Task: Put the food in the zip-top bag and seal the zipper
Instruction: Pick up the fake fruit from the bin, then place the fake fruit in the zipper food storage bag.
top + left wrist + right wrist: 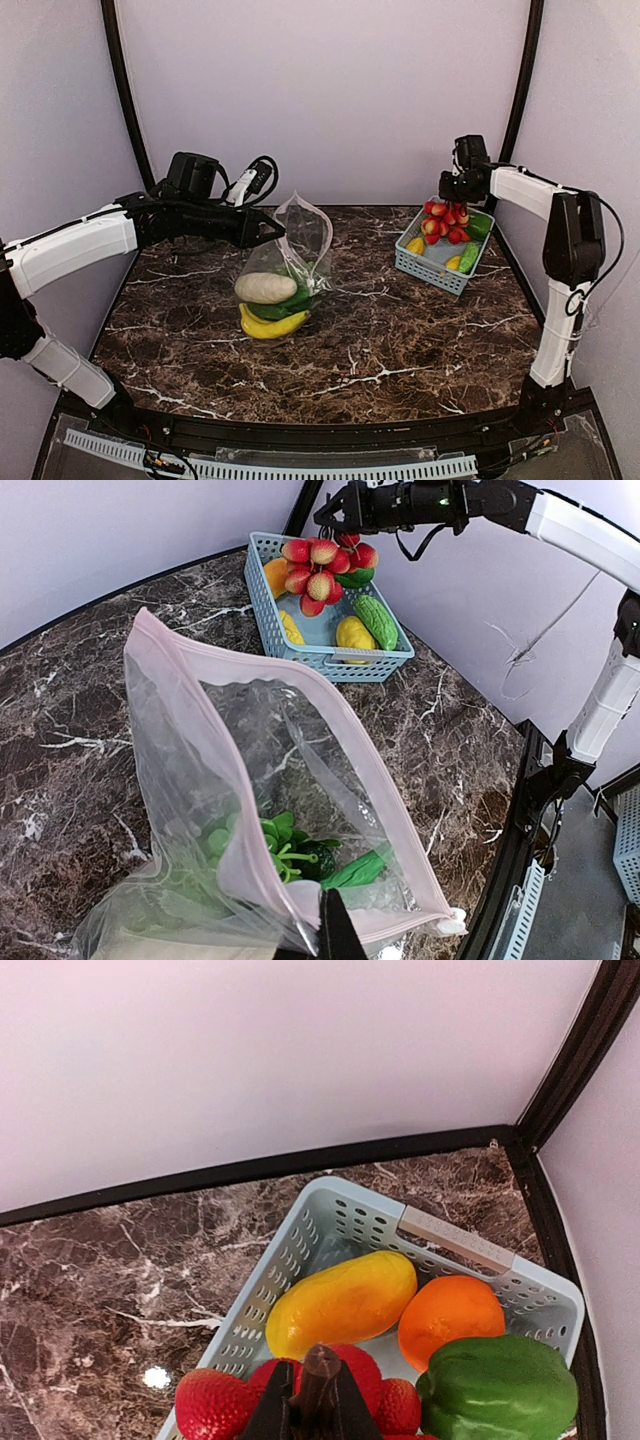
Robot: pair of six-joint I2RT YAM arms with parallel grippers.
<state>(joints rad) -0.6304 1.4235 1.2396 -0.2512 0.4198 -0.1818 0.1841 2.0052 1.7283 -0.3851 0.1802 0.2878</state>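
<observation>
Over the basket [432,268] at the table's [380,340] far right corner, the right gripper [312,1400] is clamped on the brown stem of the red fruit cluster [445,222]. The fruits sit directly under the fingers; can't tell if they're clear of the other produce yet.

The target lies to that gripper's left, twd the table ctr: the zip-top bag [300,235], well apart from the basket w/ bare marble btw them. The left gripper [335,930] is nearer to it and is pinched shut on the zipper [330,705] partway along one lip of the mouth, holding that edge up.

Bag's long axis runs from its loaded bottom, resting nearer the front edge, up to the raised mouth twd the far edge. The mouth gapes open, facing up and partly twd the basket. Inside are a white vegetable [265,288], a banana bunch [272,325] and green pcs, low down.

Judgement: next the right arm prob needs to lift, cross left, then lower the cluster through the gap btw the two pink lips.
</observation>
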